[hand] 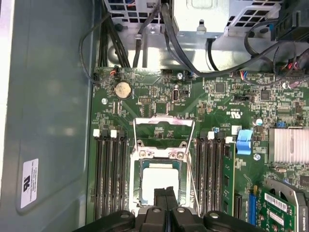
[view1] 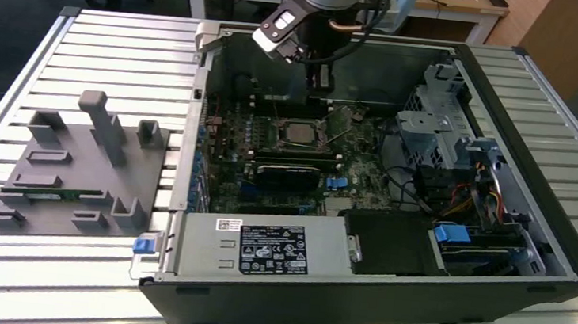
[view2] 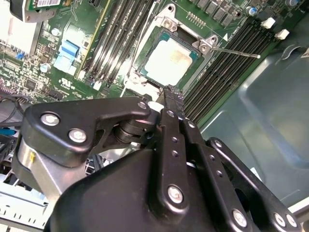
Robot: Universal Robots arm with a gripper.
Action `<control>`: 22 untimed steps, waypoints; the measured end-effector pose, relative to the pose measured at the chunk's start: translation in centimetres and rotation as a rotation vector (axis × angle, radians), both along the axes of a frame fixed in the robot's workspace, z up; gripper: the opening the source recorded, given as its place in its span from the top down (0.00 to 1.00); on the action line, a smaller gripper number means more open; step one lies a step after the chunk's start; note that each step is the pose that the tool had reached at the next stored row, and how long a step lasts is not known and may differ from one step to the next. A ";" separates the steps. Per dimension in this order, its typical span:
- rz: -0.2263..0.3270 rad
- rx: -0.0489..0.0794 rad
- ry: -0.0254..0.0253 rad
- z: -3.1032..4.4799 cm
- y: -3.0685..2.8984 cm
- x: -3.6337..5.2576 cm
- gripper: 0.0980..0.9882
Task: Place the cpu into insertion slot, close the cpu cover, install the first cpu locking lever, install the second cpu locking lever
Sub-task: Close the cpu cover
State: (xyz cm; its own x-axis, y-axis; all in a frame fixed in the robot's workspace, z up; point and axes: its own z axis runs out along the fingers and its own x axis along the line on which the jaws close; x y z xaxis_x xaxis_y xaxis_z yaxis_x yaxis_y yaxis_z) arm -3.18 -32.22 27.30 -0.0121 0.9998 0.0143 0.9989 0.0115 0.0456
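The gripper (hand: 165, 191) hangs just above the near edge of the chip (hand: 158, 180), fingers pressed together and holding nothing. The chip lies flat in its socket (hand: 136, 180) on the green board, so placing looks done. Just beyond it the silvery cover (hand: 164, 120) stands swung open, its window showing bare board, and a thin wire lever (view2: 234, 52) juts out unlatched. Closing the cover looks like the step in hand. It likely calls for pushing the frame's far bar down over the chip without nudging it.
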 end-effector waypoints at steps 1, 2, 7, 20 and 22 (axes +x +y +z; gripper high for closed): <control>0.000 0.000 0.0000 0.00 0.00 0.02 0.99; 0.000 0.000 0.0000 0.00 0.00 0.07 0.99; 0.000 0.000 0.0000 -0.03 0.00 0.33 0.99; 0.000 0.000 0.0006 -0.04 0.00 2.34 0.99; 0.000 0.000 0.0011 -0.04 0.00 2.73 0.99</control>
